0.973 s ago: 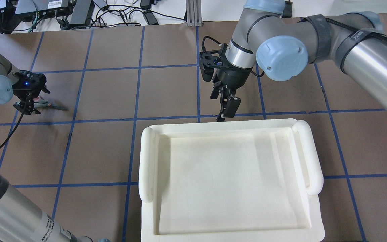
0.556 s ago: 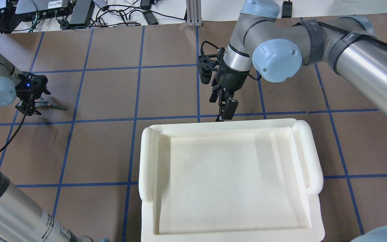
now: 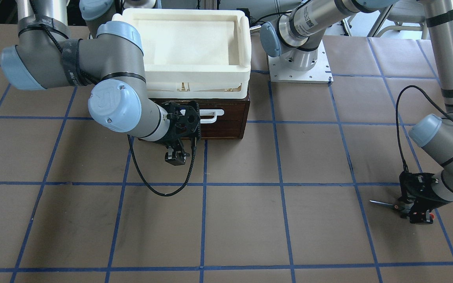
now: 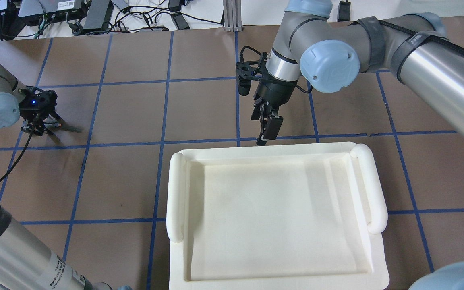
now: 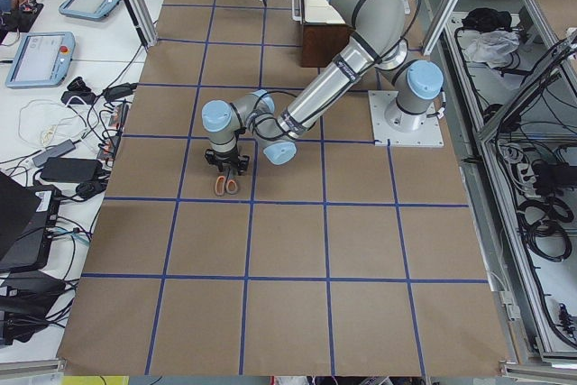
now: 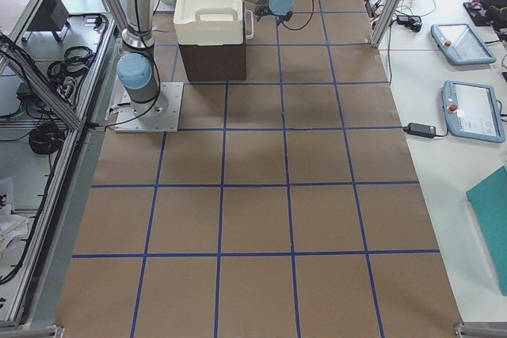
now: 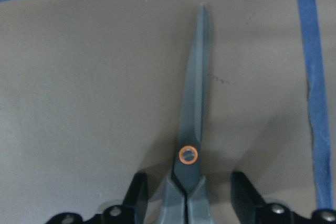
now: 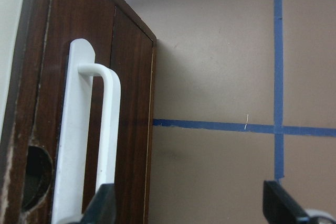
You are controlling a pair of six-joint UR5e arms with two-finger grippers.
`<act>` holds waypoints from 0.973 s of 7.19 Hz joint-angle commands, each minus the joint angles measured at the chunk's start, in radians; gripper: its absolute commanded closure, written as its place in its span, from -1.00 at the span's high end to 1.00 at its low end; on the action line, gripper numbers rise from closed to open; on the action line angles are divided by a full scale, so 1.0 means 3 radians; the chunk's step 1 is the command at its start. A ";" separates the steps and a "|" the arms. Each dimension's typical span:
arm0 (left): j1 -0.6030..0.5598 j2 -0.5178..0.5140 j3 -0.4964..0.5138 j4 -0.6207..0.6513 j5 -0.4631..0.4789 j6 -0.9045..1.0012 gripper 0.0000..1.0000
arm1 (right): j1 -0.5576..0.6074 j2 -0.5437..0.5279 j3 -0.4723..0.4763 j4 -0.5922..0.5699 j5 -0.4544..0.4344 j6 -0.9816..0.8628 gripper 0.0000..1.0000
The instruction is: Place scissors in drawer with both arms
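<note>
The scissors [image 7: 191, 129] lie flat on the brown table at its left end, with the blade pointing away from my left gripper [image 7: 190, 203]. That gripper is open and low over them, one finger on each side of the handle neck. In the front-facing view the blade [image 3: 383, 203] sticks out from under the left gripper [image 3: 415, 214]. The dark brown drawer [image 3: 226, 125] is shut, with its white bar handle [image 8: 84, 140] in front. My right gripper [image 8: 191, 208] is open just in front of the drawer, its left finger next to the handle. It also shows in the overhead view [image 4: 265, 135].
A cream-white plastic tray [image 4: 177, 193] sits on top of the drawer cabinet and hides it from overhead. Blue tape lines grid the table. The right wrist cable [image 3: 151, 184] hangs in a loop near the drawer front. Cables and devices lie beyond the table's far edge.
My right gripper has shifted slightly left and away from the tray edge, staying open. My left gripper has settled a little closer over the scissors. The scissors have not moved.
</note>
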 commanded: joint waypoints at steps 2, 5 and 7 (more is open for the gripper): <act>0.0000 0.0016 0.0000 -0.0003 0.0006 0.0001 -0.63 | 0.0005 0.0039 -0.0009 0.0033 -0.0034 0.0164 1.00; -0.0030 0.0169 0.0000 -0.0069 0.0027 -0.0029 -0.74 | 0.0056 0.0065 0.0012 0.0048 -0.0120 0.0236 1.00; -0.0046 0.0418 0.0000 -0.0309 0.0027 -0.0040 -0.83 | 0.0112 0.0075 0.0032 0.0175 -0.0207 0.0246 1.00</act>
